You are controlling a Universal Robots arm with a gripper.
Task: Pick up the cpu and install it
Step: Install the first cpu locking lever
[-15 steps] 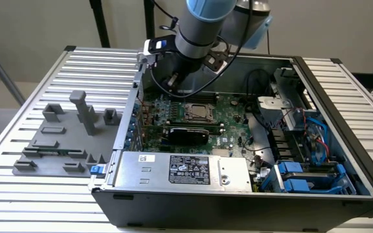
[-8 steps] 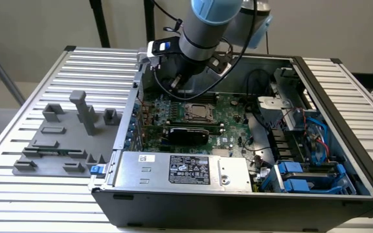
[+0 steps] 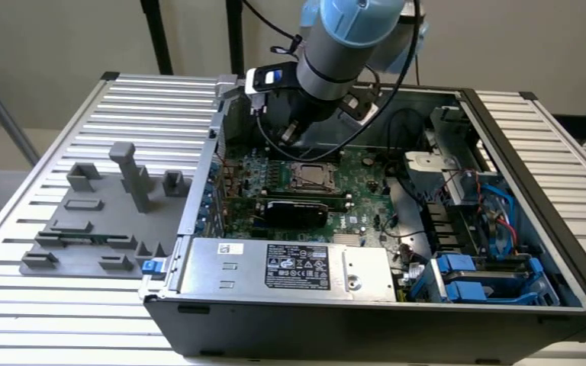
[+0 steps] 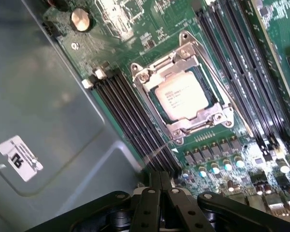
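Note:
The cpu (image 4: 183, 99), a small silvery square with printed text, lies flat inside the metal socket frame (image 4: 209, 119) on the green motherboard (image 4: 135, 29). In the exterior view the cpu (image 3: 308, 177) sits mid-board inside the open computer case (image 3: 375, 324). My gripper (image 4: 159, 178) hangs above the board, apart from the socket and off to one side of it, fingers shut together with nothing between them. From outside, the gripper (image 3: 291, 134) hovers above the board's far edge, behind the socket.
Black memory slots (image 4: 130, 116) run on both sides of the socket. A grey power supply (image 3: 293, 267) fills the case's near side; cables and blue drive bays (image 3: 476, 278) lie on the exterior view's right. Grey fixture blocks (image 3: 100, 221) stand on the slatted table.

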